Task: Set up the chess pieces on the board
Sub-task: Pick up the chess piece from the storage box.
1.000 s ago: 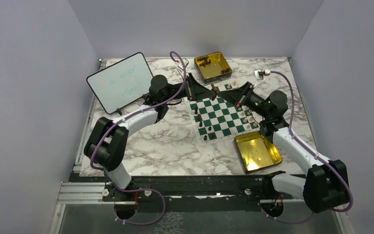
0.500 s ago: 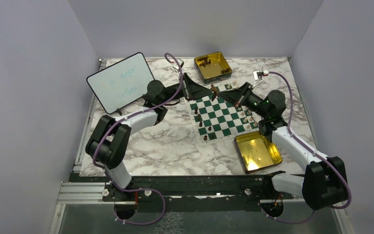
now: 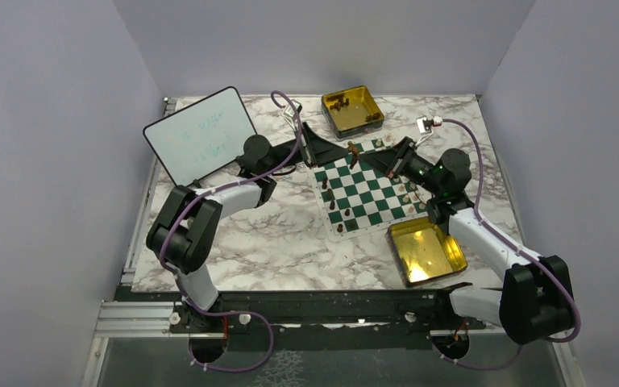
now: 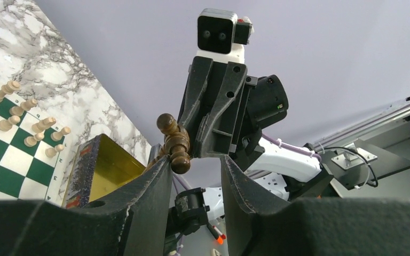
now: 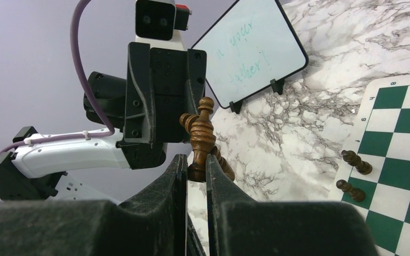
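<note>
Inside far tin (image 3: pixel 362 110) — dark chess pieces (image 3: pixel 338 102)

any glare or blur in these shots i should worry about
Top external: a bright glare spot sits in the near gold tin. Left wrist: its own jaws are dark and low in detail up close. Right wrist: the dark brown chess piece is sharp, and the jaws are dark too.

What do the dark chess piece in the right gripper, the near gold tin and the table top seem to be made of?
Dark chess piece in the right gripper: probably turned wood, varnished; brown with glossy highlights.
Near gold tin: thin metal, shiny; its bottom reflects light.
Table top: marble look, white with grey veins, possibly only a printed surface.
</note>
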Controlling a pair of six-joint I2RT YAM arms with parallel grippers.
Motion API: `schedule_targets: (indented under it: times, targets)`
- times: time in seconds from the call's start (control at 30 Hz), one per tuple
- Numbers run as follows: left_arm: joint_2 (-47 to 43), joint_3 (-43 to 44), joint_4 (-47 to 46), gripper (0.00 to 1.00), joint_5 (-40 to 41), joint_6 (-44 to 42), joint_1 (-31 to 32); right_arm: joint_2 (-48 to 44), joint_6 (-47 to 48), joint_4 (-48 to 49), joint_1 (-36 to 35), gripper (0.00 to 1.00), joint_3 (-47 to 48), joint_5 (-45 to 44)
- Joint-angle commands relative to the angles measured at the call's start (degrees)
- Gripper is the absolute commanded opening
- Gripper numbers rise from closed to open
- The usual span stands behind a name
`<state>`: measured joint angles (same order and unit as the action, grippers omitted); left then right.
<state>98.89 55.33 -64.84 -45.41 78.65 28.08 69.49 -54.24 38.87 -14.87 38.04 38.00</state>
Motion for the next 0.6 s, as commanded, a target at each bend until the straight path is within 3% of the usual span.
schedule_targets:
  times: [0.0, 0.23, 0.57]
  targets:
    - [0.9, -0.3, -2.6, 0.4, 1.3, -0.5, -0.4, 0.0, 1.9, 0.0, 0.3, 0.01, -0.5, 0.0]
    - [1.5, -0.1, -2.4, 0.39, 1.5, -1.0, -0.6, 0.2, 2.1, -0.3, 0.3, 0.01, -0.7, 1.0]
    - [1.5, -0.1, 0.3, 0.2, 1.4, -3.2, -0.7, -0.2, 3.8, -2.1, 0.2, 0.01, -0.8, 0.3]
